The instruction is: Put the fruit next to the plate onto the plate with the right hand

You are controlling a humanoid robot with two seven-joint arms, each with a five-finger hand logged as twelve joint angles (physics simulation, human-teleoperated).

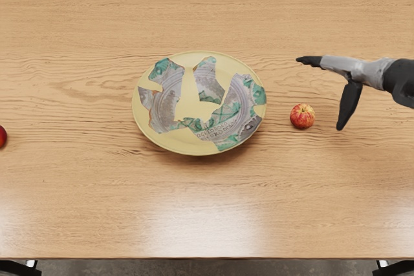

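Early in the job, judging by the layout: reaching, not yet grasping. Over by the right edge of the table (pixel 207 211), about midway between far and near edges, finds the right hand (pixel 349 72) spread wide and holding nothing, one finger stretched out toward the plate (pixel 187 151) and another hanging down toward the wood. Just left of that hanging finger, and apart from it, spots the apple (pixel 302 116) sitting on the bare wood, near the plate's right rim but not touching. Places the plate itself, yellow with a green-and-grey pattern, at the middle of the table, carrying nothing. Notes a second red fruit (pixel 2 136) cut off at the left edge (well apart from the plate, so likely not the one meant). Next, probably: lower and shift left over the apple, close around it from above, lift clear of the rim, carry left and set down on the plate. No sight of the left arm.
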